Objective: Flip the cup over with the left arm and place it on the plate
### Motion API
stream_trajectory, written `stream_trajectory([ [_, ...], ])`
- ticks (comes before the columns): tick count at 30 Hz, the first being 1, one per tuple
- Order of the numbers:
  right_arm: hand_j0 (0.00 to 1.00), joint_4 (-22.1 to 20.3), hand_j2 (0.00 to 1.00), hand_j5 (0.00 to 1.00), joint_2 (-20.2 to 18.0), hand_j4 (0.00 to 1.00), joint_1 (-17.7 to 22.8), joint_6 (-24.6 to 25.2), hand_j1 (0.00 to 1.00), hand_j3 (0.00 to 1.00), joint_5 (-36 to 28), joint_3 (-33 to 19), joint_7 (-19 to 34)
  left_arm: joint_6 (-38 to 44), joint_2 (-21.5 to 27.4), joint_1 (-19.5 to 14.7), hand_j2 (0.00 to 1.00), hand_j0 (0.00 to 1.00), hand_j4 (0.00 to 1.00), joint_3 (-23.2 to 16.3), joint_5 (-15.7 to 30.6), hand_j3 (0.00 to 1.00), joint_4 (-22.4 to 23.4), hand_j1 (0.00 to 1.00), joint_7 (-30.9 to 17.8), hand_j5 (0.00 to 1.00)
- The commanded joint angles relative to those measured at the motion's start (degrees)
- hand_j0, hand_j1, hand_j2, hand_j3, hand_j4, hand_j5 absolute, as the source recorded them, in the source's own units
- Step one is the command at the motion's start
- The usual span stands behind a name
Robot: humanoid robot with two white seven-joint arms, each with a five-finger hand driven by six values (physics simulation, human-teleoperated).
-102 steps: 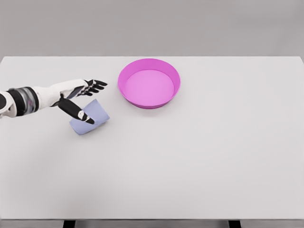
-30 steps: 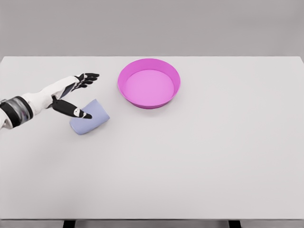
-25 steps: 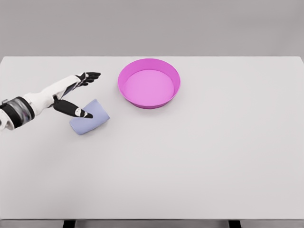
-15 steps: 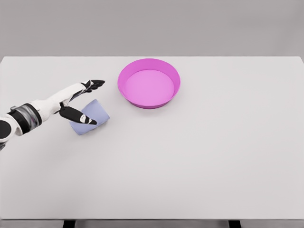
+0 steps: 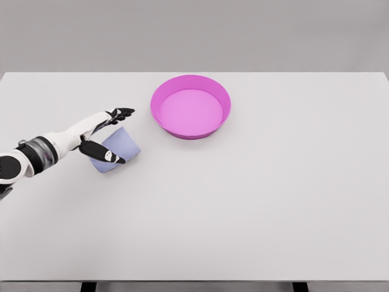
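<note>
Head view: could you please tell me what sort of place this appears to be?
Probably a simulated tabletop test bench, not a lived-in room: a plain white table against a blank grey backdrop, holding only a pink plate and a lavender cup lying on its side, with the left hand open around it.

Lavender cup [image 5: 120, 145]; magenta plate [image 5: 191, 131]; white table [image 5: 255, 201].

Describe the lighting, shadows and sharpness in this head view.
Head view: flat, even simulator light with no glare; the white table shows only faint shadows under the pale blue cup and the round magenta plate; edges look slightly soft overall, and the left hand is not motion-blurred.
</note>
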Motion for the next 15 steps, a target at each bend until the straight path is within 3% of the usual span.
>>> stream_trajectory([
  [1, 1.0, 0.01, 1.0, 1.0, -0.01, 1.0, 0.0, 0.01, 1.0, 1.0, -0.01, 0.0, 0.01, 0.86, -0.53, 0.0, 1.0, 1.0, 1.0, -0.01, -0.13, 1.0, -0.01, 1.0, 0.07, 1.0],
  [15, 1.0, 0.01, 1.0, 1.0, -0.01, 1.0, 0.0, 0.01, 1.0, 1.0, -0.01, 0.0, 0.01, 4.91, -1.06, 0.26, 1.0, 1.0, 1.0, -0.09, -0.13, 1.0, -0.01, 1.0, 2.0, 1.0],
])
